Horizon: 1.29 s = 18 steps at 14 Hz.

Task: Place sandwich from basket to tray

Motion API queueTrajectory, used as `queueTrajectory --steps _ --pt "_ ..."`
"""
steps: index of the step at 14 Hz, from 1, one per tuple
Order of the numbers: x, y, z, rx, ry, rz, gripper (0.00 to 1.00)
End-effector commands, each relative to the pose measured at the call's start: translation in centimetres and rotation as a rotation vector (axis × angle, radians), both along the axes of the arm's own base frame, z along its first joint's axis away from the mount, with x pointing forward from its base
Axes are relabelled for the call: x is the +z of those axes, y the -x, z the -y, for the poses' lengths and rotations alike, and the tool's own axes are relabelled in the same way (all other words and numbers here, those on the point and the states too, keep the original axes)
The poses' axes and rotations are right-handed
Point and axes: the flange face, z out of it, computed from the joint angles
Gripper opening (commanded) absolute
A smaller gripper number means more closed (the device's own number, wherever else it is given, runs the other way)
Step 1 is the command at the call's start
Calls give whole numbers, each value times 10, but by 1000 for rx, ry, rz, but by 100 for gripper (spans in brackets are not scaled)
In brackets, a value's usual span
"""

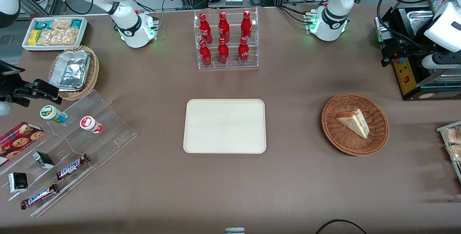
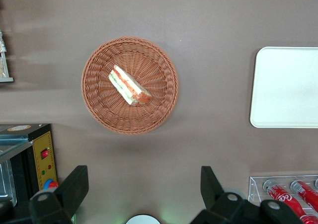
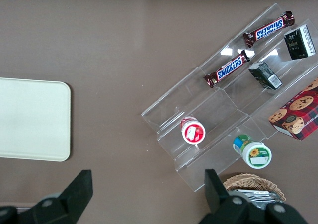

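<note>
The sandwich point(image 1: 354, 122) point(image 2: 129, 86), a pale wedge with red and green filling, lies in the round reddish-brown basket point(image 1: 338, 142) point(image 2: 99, 110) toward the working arm's end of the table. The cream-white tray point(image 1: 225, 126) point(image 2: 285, 87) lies flat at the table's middle with nothing on it. My gripper point(image 2: 143, 177) hangs high over bare tabletop between its arm's base and the basket, farther from the front camera than the basket. It is open, with nothing between its fingers.
A clear rack of red bottles point(image 1: 227, 39) stands farther from the front camera than the tray. A black appliance with a yellow panel point(image 1: 407, 72) point(image 2: 42, 154) sits near the basket. A clear stepped stand of snacks point(image 1: 72, 147), a tan foil-lined basket point(image 1: 74, 72) and a white snack bin point(image 1: 54, 32) lie toward the parked arm's end.
</note>
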Motion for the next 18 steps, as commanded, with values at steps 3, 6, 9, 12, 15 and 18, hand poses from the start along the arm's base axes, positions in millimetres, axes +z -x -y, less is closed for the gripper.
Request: queueTrajectory --steps 3,6,9,12,15,18 --pt "-1 4 2 12 -16 -18 100" --pt "-6 0 -4 23 -19 -24 100" --pt "-25 -11 -18 53 -26 -64 100" --pt "-50 -24 -42 215 -43 -98 100" --pt "-77 -34 -66 271 -44 -125 100" --pt "-131 -39 -70 374 -48 -128 100"
